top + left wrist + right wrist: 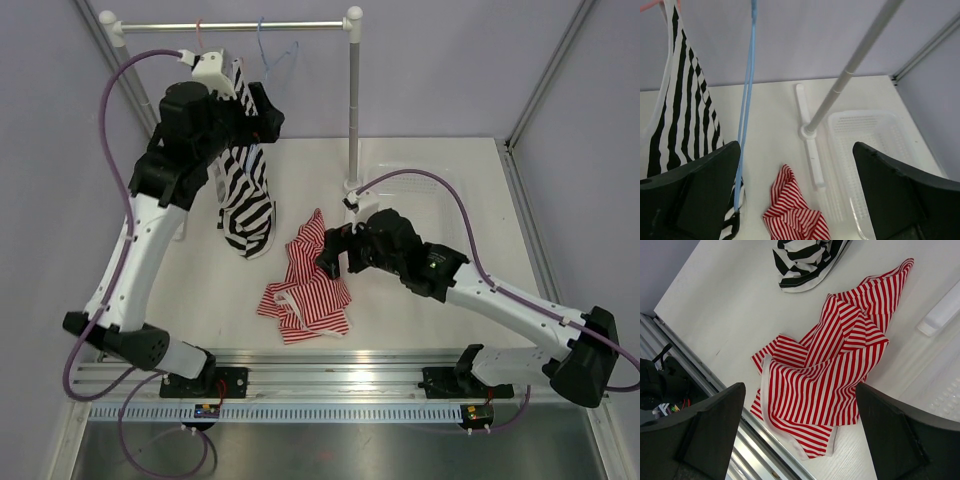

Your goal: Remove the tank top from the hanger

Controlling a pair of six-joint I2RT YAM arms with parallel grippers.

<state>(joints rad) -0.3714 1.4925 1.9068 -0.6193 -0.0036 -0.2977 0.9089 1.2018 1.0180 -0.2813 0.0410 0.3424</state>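
Note:
The tank top (308, 282), red and white striped with white-edged straps, lies crumpled on the table, off any hanger; it also shows as the tank top (796, 216) and the tank top (832, 367) in the wrist views. The light-blue hanger (272, 55) hangs bare from the rail. My left gripper (262, 118) is up beside it and open; in its wrist view the hanger (746, 100) runs down along the inner edge of the left finger (695, 195), with nothing gripped by the left gripper (797, 195). My right gripper (330, 258) hovers open over the cloth's right edge, and the right gripper (800, 435) is empty.
A black-and-white wide-striped top (246, 195) hangs on a pink hanger (200, 35) left of the blue one, behind my left arm. The rail (235, 25) rests on a post (354, 100) with a white foot (807, 135). A white basket (865, 145) sits to the right. A metal track (320, 365) edges the table front.

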